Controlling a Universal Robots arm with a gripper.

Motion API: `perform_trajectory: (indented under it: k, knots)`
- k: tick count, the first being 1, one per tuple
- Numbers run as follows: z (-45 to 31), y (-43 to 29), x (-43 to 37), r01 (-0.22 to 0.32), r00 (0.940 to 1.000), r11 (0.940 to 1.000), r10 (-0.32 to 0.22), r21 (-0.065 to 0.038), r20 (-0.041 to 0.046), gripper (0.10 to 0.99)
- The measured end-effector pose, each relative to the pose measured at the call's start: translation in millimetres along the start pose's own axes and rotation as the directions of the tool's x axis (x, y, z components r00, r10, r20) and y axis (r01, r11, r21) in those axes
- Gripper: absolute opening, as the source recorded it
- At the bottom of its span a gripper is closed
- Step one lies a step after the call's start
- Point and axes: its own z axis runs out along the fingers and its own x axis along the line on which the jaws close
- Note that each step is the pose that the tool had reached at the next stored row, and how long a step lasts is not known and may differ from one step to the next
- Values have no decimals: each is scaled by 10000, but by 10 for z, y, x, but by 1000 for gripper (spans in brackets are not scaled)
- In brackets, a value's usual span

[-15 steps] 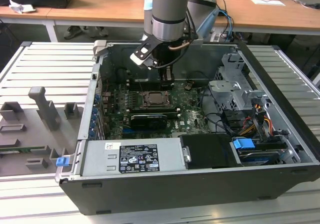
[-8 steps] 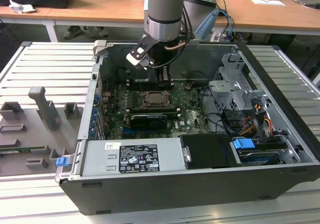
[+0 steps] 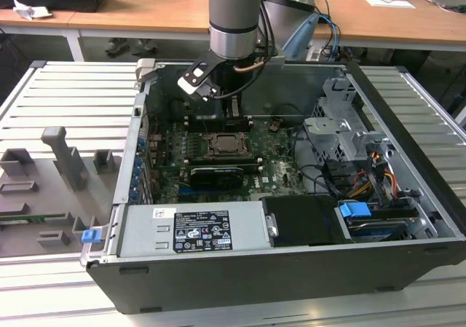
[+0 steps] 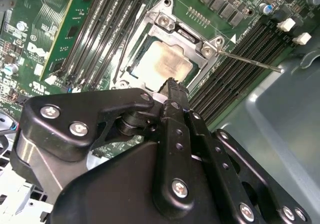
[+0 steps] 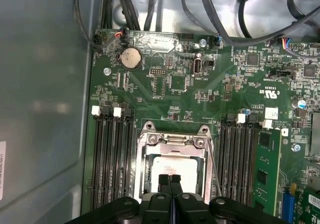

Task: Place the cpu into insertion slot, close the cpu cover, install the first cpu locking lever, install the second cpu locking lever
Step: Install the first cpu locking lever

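The cpu [image 5: 176, 165] lies in the insertion slot [image 3: 226, 145] on the green board, its pale metal top [image 4: 167, 59] showing. The silver cpu cover [image 5: 175, 140] lies flat around it as a frame [image 4: 186, 33]. One thin locking lever [image 4: 250, 62] sticks out free from a corner of the socket toward the memory slots. A second thin lever [image 4: 127, 47] runs along the opposite side of the socket. My gripper [image 5: 170, 178] hangs just above the edge of the cpu with its black fingers [image 4: 172, 92] pressed together and nothing between them. In the exterior view the gripper [image 3: 234, 113] is inside the case, behind the socket.
Long black memory slots [image 5: 112, 154] flank the socket on both sides. A black graphics card [image 3: 217, 174] sits in front of it, with a grey power supply [image 3: 191, 231] at the case front. Drive cage and cables [image 3: 349, 145] are on the exterior view's right. Grey case wall [image 5: 45, 84] is close by.
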Motion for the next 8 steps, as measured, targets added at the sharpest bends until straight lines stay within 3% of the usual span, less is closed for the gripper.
perform_trajectory:
  k: [8]
  knots:
    - [-11,1,0,0,10000,10000,0,-1,0,106]
